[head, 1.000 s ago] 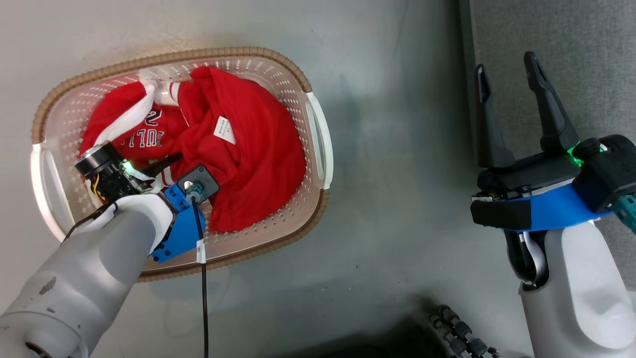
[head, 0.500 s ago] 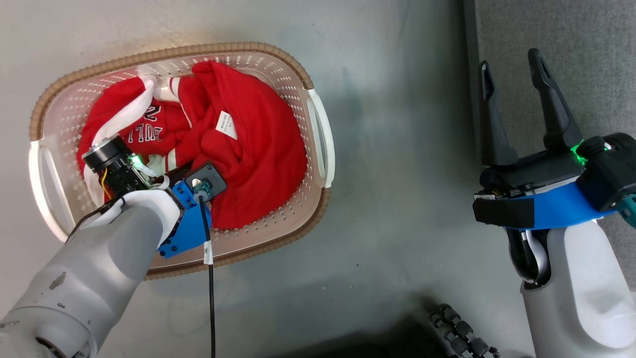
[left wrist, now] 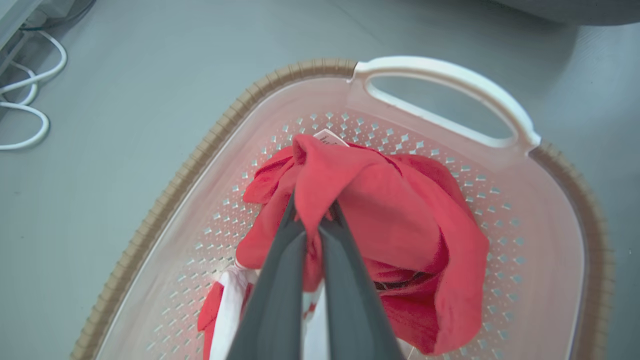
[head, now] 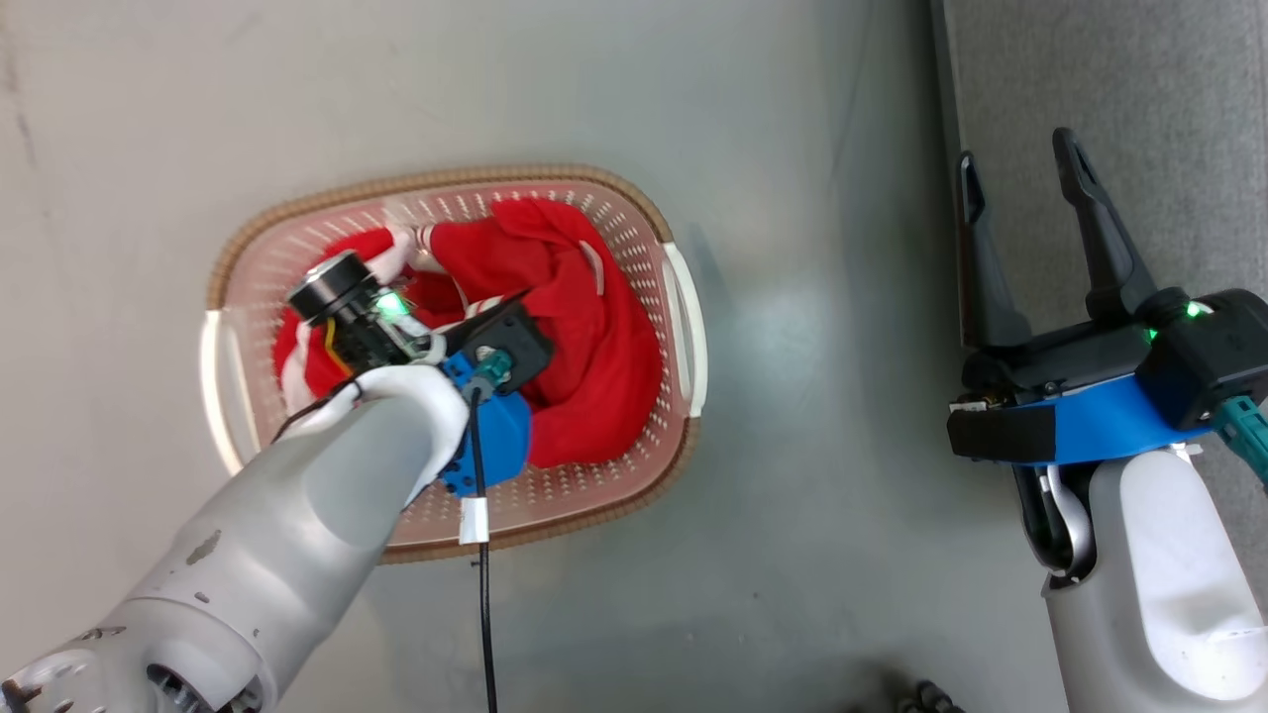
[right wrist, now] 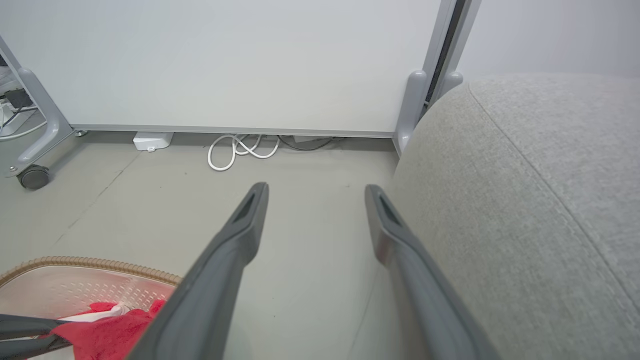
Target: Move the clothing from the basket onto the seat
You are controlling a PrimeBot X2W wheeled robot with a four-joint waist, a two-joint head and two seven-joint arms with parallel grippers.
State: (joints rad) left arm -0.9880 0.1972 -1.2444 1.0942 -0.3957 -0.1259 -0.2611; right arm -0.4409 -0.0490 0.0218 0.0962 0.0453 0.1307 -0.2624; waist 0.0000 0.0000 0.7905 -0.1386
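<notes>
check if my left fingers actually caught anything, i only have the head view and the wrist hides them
Observer: Yes. In the left wrist view the left gripper has its fingers shut on a fold of the red clothing.
Operator: is it out of the basket
Observer: No. The pinched fold drapes over the fingertips, but the rest hangs down inside the basket.
Operator: what's ahead of the right arm
Observer: The right wrist view shows a white panel beyond the right gripper, with coiled white cable at its foot.
</notes>
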